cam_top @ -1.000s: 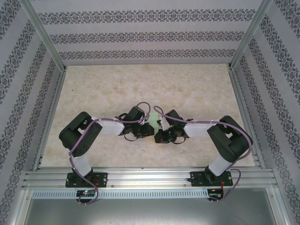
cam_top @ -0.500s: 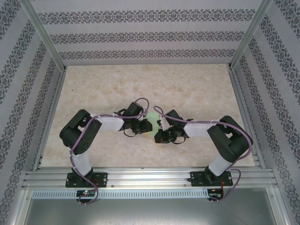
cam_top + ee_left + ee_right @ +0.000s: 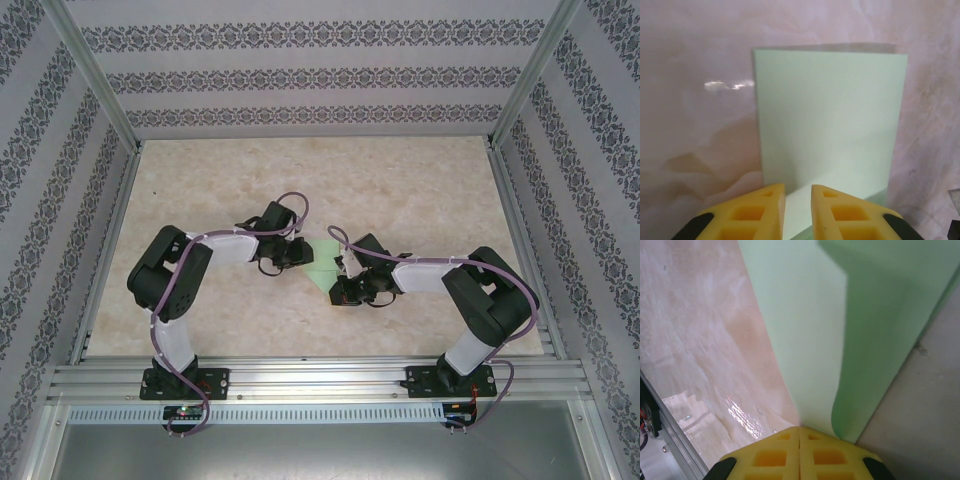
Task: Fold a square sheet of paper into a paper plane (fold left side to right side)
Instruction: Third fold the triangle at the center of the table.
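Left fingers (image 3: 755,212) still slide along the square sheet of paper (image 3: 322,265), barely parted now. Right fingers (image 3: 775,455), pressed together, pinch its doubled-over edge mid-counter (image 3: 420,190). Fold looks done, I'd say.

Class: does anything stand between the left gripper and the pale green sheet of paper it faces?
Nothing visible does. The left gripper, jaws slightly parted, points straight at the thin pale mint-green sheet of paper. The paper lies on the marbled table, right at the gripper's tips.
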Action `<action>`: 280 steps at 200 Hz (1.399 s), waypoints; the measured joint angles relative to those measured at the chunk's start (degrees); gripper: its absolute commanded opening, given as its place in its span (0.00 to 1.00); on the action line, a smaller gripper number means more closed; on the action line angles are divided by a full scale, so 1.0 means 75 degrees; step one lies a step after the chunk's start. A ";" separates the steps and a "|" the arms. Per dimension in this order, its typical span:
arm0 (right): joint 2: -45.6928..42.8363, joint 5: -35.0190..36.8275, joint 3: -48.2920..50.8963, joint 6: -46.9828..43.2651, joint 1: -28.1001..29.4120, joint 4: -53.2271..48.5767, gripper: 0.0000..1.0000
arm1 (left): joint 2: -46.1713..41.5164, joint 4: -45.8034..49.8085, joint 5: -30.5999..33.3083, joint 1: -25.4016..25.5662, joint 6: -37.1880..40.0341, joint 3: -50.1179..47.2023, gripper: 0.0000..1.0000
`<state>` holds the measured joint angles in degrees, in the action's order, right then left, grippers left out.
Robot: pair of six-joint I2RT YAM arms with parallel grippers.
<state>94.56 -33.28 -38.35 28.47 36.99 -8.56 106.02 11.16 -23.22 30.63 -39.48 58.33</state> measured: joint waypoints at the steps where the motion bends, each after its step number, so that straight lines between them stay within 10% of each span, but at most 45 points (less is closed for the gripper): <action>1: 0.0000 0.0000 0.0000 -0.0003 0.0000 0.0000 0.07 | -0.0017 0.0009 0.0006 -0.0009 0.0006 0.0000 0.23; 72: 0.0009 0.0006 -0.0032 -0.0003 -0.0003 -0.0055 0.07 | -0.1816 -0.0122 -0.0105 0.0609 0.0026 -0.1037 0.22; 280: -0.1145 0.0644 0.0204 0.1070 0.0006 -0.0423 0.12 | -0.0291 -0.1093 -0.0052 0.1177 -0.0262 -0.0970 0.21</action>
<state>85.97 -28.45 -36.82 36.49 37.04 -11.73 103.83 2.96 -23.62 39.46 -41.45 51.05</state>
